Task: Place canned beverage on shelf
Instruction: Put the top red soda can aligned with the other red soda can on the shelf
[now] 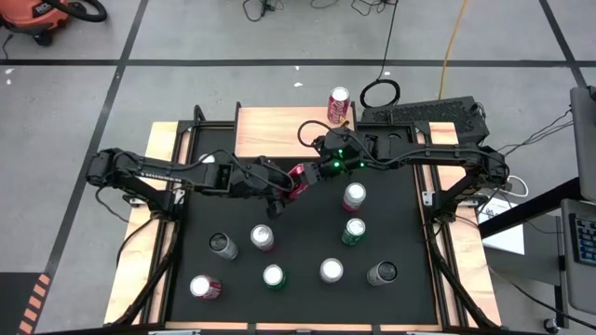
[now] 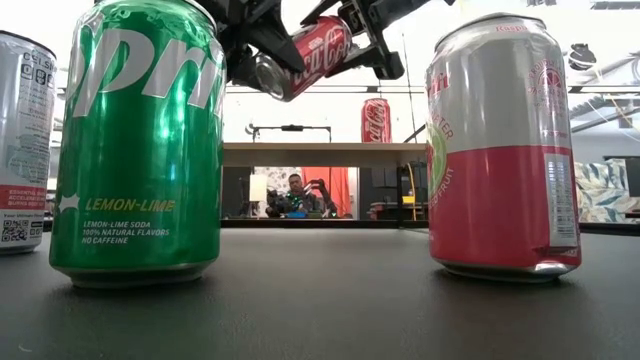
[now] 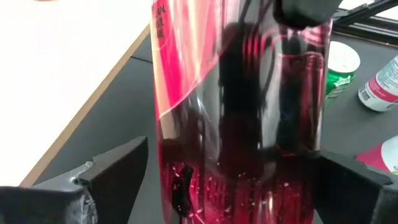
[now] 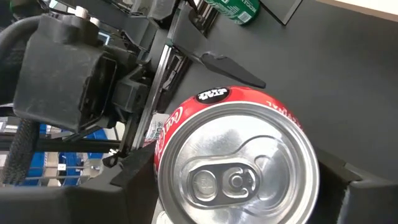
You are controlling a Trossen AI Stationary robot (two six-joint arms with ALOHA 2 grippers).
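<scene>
A red can is being handed over in the air near the worktop's far edge. It is gripped by the right tool; the left tool stands wide open around it, fingers apart from it. Next, carrying to the shelf is called for.

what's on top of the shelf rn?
One red can stands upright on the shelf at its far right corner; otherwise bare wood. The near edge is partly hidden by the arms.
</scene>
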